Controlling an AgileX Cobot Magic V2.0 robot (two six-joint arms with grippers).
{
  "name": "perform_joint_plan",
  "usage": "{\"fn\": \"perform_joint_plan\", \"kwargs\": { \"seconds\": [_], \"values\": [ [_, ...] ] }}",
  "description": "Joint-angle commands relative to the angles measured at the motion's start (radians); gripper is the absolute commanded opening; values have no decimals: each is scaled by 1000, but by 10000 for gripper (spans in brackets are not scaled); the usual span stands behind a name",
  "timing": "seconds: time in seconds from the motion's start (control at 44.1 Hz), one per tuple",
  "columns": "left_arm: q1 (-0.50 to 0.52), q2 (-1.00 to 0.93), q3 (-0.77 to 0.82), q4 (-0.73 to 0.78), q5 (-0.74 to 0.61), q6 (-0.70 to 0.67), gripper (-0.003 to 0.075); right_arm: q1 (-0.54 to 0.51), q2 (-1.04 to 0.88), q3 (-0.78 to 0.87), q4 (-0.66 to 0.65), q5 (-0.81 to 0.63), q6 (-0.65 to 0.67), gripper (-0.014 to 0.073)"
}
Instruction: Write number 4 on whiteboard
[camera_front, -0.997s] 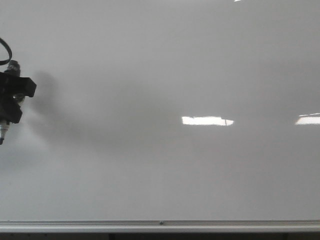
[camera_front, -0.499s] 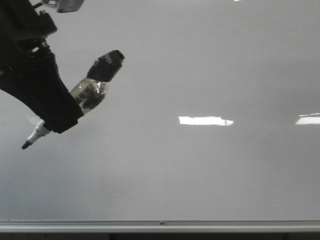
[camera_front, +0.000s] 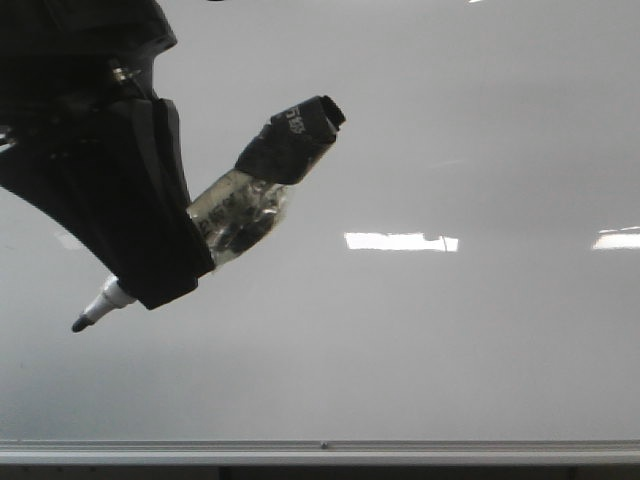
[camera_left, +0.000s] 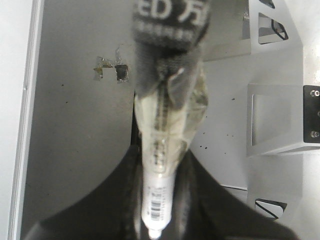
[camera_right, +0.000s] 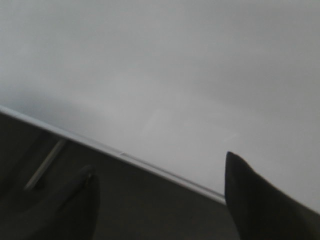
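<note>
Task unstarted: large glossy pale grey-white whiteboard (camera_front: 420, 130) bears no strokes; my left gripper (camera_front: 150, 270) clamps black-tipped white marker (camera_front: 98, 311) above the board's rail; my right gripper (camera_right: 160, 192) gapes empty.

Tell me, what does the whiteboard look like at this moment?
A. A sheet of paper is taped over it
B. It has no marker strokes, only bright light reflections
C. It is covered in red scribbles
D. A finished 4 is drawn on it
B: in the front view the whiteboard bears no strokes, only light reflections, while the marker in the left gripper points its tip at it.
</note>
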Motion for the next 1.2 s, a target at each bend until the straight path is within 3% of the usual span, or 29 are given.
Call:
{"fn": "perform_joint_plan", "kwargs": {
  "seconds": [0.0, 0.181, 0.431, 0.952, 1.065, 1.178],
  "values": [
    [-6, -39, -31, -44, 51, 2, -20, 59, 126, -112, 211, 88, -223, 546],
    [-6, -39, -31, -44, 51, 3, -20, 100, 313, -221, 371, 269, -429, 549],
    [-6, -39, -31, -44, 51, 3, -20, 177, 509, -276, 480, 288, -602, 549],
    [-6, -39, -31, -59, 51, 3, -20, 342, 711, -370, 496, 239, -635, 545],
    [-6, -39, -31, -58, 51, 3, -20, 344, 726, -369, 496, 239, -635, 480],
    [-6, -39, -31, -58, 51, 3, -20, 344, 729, -369, 496, 248, -635, 314]
  ]
}}
